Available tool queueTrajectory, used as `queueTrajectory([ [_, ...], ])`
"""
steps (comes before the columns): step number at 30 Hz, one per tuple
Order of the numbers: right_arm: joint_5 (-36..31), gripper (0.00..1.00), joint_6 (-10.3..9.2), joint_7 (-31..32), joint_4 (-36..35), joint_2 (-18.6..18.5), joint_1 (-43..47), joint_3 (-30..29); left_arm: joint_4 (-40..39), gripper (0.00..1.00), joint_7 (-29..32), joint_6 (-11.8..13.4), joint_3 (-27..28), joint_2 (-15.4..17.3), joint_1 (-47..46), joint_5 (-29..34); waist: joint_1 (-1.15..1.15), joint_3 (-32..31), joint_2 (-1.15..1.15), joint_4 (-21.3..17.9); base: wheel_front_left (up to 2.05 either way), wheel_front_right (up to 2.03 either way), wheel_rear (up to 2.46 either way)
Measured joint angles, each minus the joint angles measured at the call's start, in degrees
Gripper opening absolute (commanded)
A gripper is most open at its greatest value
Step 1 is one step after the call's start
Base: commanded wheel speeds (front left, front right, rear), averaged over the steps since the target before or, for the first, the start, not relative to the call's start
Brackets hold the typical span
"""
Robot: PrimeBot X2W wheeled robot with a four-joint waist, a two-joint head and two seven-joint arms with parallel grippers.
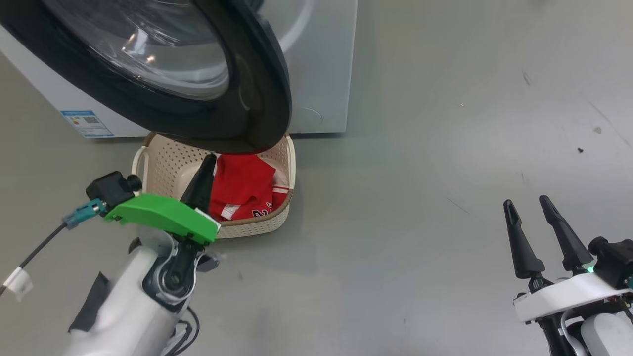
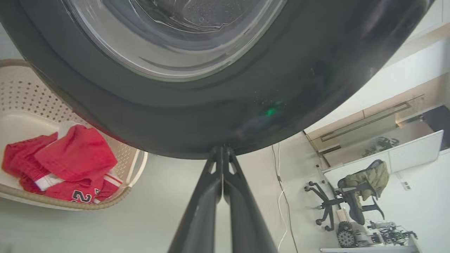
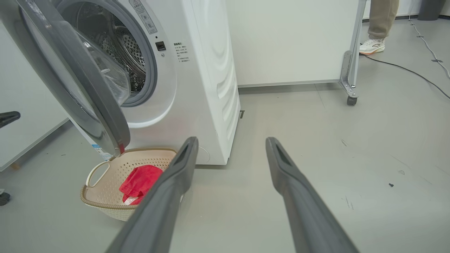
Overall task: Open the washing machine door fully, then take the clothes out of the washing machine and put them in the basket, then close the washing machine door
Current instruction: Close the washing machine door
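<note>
**Door Ajar Above a Loaded Basket**

Head view: We look down on the washing machine door (image 1: 262,99). It stands out from the washing machine (image 1: 321,74) and overhangs the back of the basket (image 1: 247,228), where red clothes (image 1: 245,185) lie. Our left gripper (image 1: 209,159) points at the door's lower black rim, its two fingers pressed together and holding nothing. Our right gripper (image 1: 527,201) hovers well apart at lower right, fingers spread and empty.

Left wrist view: The joined fingertips meet the glossy rim at its lowest curve. We cannot tell whether they touch it or stop just short. The basket and clothes sit off to one side, beneath the door.

Right wrist view: To the left of our spread fingers the door stands at an angle. The visible part of the drum (image 3: 130,52) looks bare, though the door hides some of it. The door's bottom edge comes down just beside the basket's rim. A person's shoe (image 3: 372,45) shows far behind.

Closing the door looks like the step at hand. A narrow tip on a curved, slick rim could skid off and strike the glass or drop toward the basket. The low edge could catch the basket's rim and drag it. A weak push may leave the latch uncaught.
</note>
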Motion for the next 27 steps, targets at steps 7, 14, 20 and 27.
queueTrajectory([
  [7, -1.01, 1.00, 0.00, 0.00, 0.18, 0.69, 1.62, -2.10, 0.10, 0.00, -3.99, 0.88, -6.80, 6.05, 2.53, 14.40, 0.00, -2.92, 0.00, 3.86, 0.00, 0.00, 0.00],
  [14, -1.94, 1.00, 0.00, 0.00, 0.00, 1.53, 2.27, -3.44, -0.79, 0.00, -5.61, 4.09, -7.95, 10.51, 4.26, 24.55, 0.00, -5.40, 0.00, 7.69, 0.00, 0.00, 0.00],
  [20, -2.53, 1.00, 0.00, 0.00, -0.37, 2.78, 2.30, -3.71, -2.52, 0.09, -5.55, 9.04, -4.99, 13.12, 7.88, 32.70, 0.00, -7.51, 0.00, 9.83, 0.00, 0.00, 0.00],
  [27, -3.00, 1.00, 0.00, 0.00, -0.64, 3.91, 3.40, -4.86, -9.49, 1.00, -5.53, 11.45, 5.03, 12.72, 12.00, 40.11, 0.00, -9.82, 0.00, 11.03, 0.00, 0.00, 0.00],
])
